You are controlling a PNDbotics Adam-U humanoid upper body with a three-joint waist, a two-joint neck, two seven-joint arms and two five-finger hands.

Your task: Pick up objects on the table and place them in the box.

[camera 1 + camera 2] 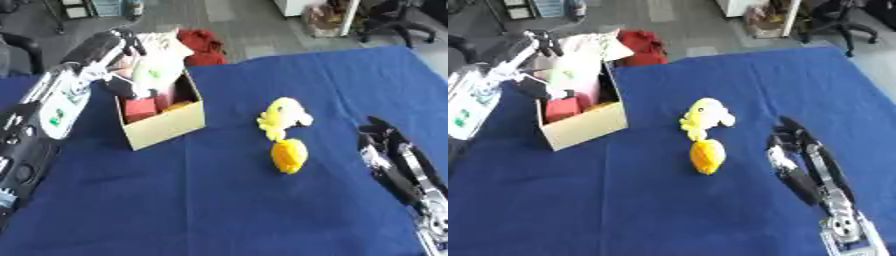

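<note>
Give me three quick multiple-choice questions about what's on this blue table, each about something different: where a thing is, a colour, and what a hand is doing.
1. Where does the orange toy lie?
A. Inside the box
B. On the cloth just in front of the yellow plush toy
C. Under the right hand

2. What colour is the cloth covering the table?
A. Green
B. Grey
C. Blue

3. What is the right hand doing?
A. Holding nothing, away from both toys
B. Gripping the yellow plush toy
C. Reaching into the box

Answers:
1 B: the orange toy sits on the cloth on the near side of the yellow one, well right of the cardboard box.
2 C: the whole surface is blue.
3 A: it shows low on the right with nothing in it, while the left hand is up at the box.
</note>
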